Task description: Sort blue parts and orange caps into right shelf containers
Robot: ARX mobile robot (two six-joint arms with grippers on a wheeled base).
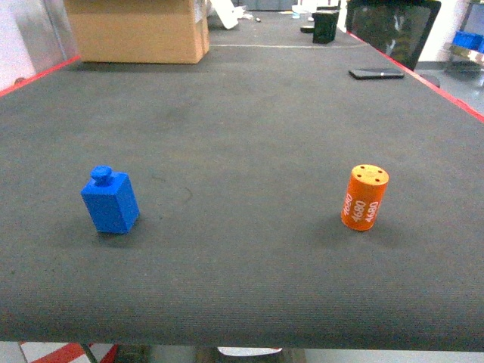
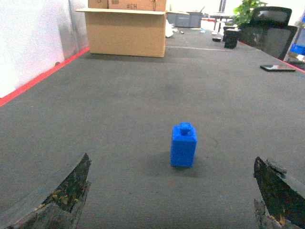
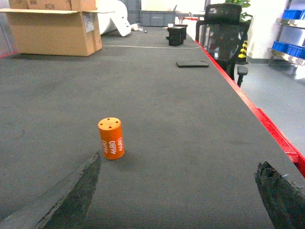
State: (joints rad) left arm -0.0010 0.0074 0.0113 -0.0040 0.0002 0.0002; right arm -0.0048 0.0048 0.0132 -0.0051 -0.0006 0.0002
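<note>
A blue part [image 1: 110,201], a blocky piece with a round knob on top, stands upright on the dark mat at the left; it is also in the left wrist view [image 2: 183,145]. An orange cap [image 1: 364,197], a small cylinder printed 4680, stands at the right and shows in the right wrist view [image 3: 111,138]. My left gripper [image 2: 171,191] is open, with the blue part ahead of it and apart from both fingers. My right gripper [image 3: 178,188] is open too, the orange cap just ahead of its left finger [image 3: 71,195]. Neither gripper appears in the head view. Blue shelf containers are in view at the far right.
A cardboard box [image 1: 140,29] stands at the far left of the table. A phone [image 1: 376,73] lies far right near a black office chair [image 1: 393,26], and a black object [image 1: 325,26] sits at the back. Red tape [image 3: 267,129] marks the table's right edge.
</note>
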